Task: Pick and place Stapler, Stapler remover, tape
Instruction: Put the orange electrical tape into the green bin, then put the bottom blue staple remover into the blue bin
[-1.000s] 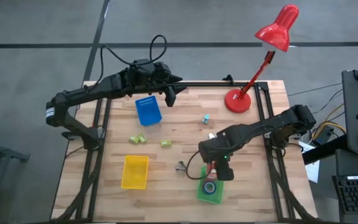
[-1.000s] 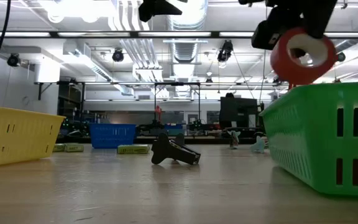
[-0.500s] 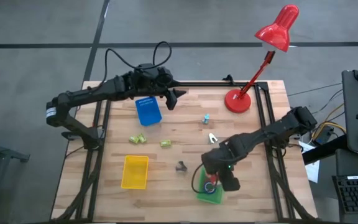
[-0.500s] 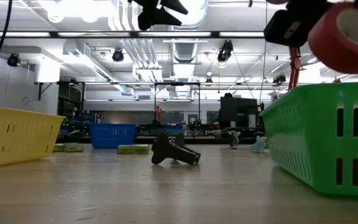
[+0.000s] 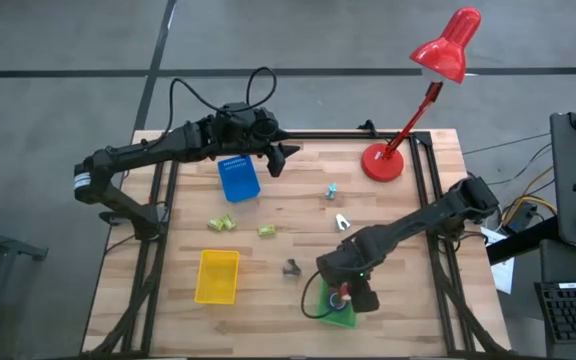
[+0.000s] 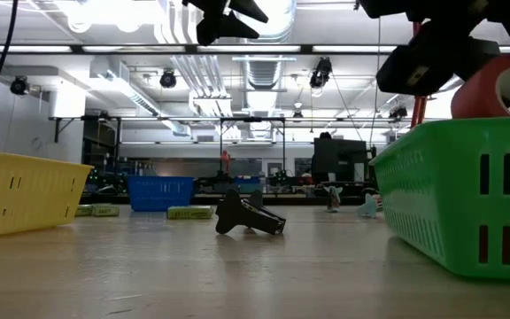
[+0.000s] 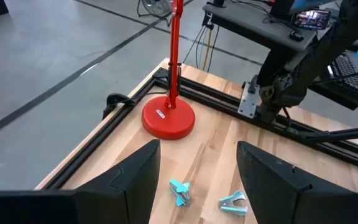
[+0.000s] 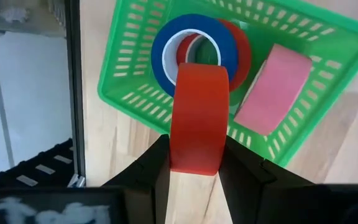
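1. Since a second ago we have carried the right pincer [image 8: 194,155] from beside the green basket [image 5: 330,315] to over it and lower, so the red tape roll [image 8: 197,118] now sits partly behind the basket rim in the low view.
2. We hold that roll clamped on edge between the two fingers [image 8: 151,165] — upright, so it should drop cleanly into the basket once let go.
3. Just below it in the basket lie a blue tape roll [image 8: 166,46] stacked over another red roll [image 8: 244,43], with a pink block [image 8: 272,87] beside them; our roll hangs over the rim side, so we judge a little more travel inward is wise before release.
4. Out on the counter [image 5: 298,215], a dark stapler remover [image 6: 246,217] lies near the basket, and two pale ones [image 7: 180,191] rest nearer the lamp base [image 7: 168,118] — these remain to be sorted.
5. Our left pincer [image 5: 280,160] waits high at the far edge by the blue basket [image 5: 238,178], fingers spread and empty.
6. A yellow basket [image 5: 217,275] sits well apart on the left.
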Controlling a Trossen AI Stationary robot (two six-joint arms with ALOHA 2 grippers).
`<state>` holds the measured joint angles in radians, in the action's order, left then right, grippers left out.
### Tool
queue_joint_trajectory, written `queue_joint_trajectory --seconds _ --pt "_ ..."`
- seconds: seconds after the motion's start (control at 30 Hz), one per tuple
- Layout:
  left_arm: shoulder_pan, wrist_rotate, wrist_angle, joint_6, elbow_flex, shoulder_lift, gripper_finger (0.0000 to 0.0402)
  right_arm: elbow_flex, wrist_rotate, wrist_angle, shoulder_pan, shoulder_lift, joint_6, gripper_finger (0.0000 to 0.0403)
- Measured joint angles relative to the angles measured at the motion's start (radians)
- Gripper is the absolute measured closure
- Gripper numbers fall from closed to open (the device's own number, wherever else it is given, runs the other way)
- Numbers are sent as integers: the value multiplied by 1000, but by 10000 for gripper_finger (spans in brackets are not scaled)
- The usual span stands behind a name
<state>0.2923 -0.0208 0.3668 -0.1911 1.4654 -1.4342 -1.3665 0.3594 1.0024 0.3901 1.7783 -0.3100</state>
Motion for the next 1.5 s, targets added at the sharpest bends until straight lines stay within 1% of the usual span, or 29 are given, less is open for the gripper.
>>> queue_joint_trajectory --seconds 0.07,0.2,0.3,0.4,0.5,0.73,0.83,0.93,1.0,1.1,1.2,1.27,1.4,1.5 --pt "0 0 -1 -1 0 0 186 2 -24 12 1 -13 -12 294" --pt "0 0 0 -1 0 0 186 2 -106 10 -1 -31 -20 294" --pt "0 0 -1 -3 0 0 186 2 -113 10 -5 -26 -16 294" --pt "0 -1 0 -3 0 0 186 3 -151 10 -4 -17 -31 294" --pt "0 -1 -1 -4 0 0 186 9 -156 11 -4 -3 -35 294" --pt "0 -1 0 -7 0 0 186 11 -152 13 -4 12 -54 290" --pt "0 -1 0 -12 0 0 186 11 -153 15 -4 12 -73 272" --pt "0 -4 0 -12 0 0 186 11 -150 15 -4 12 -91 245" --pt "0 -4 0 -12 0 0 186 11 -119 17 -4 11 -94 225" --pt "0 -4 0 -12 -2 0 186 12 -32 19 -4 11 -85 201" --pt "0 -4 0 -12 -3 0 186 13 42 23 -3 6 -78 187" --pt "0 -4 0 -12 -5 0 186 13 68 23 0 -8 -68 183" --pt "0 -3 1 -12 -13 0 186 13 58 49 -1 -68 -56 184" --pt "0 2 29 -22 -13 0 186 14 5 65 -10 -125 -44 186"
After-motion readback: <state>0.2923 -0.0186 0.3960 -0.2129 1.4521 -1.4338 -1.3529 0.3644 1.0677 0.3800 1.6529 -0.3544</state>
